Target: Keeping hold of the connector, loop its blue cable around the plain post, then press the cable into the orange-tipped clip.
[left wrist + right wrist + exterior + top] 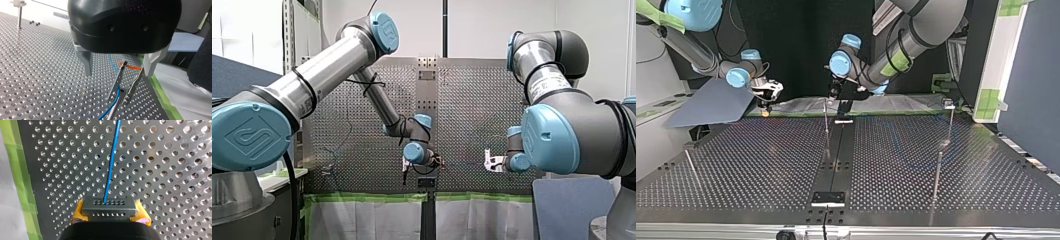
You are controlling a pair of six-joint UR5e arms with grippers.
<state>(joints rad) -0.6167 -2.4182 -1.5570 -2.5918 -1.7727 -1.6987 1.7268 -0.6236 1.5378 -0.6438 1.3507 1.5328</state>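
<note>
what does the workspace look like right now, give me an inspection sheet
surface: perforated metal table, green tape along one edge
job's things: connector held; clip upright, orange tips; thin posts standing
clutter: nothing seen
grippers: right gripper shut on connector, yellow pads; left gripper open, clip ahead of it
cables: blue cable runs from connector over table; seems to pass between the clip's arms
surroundings: grey-blue board at top view's left

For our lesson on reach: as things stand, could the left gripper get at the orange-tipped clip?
Probably yes. In the left wrist view the left gripper is open and the clip stands just ahead, in line with the gap between its fingers. Only the cable runs through the clip; nothing else blocks it.
</note>
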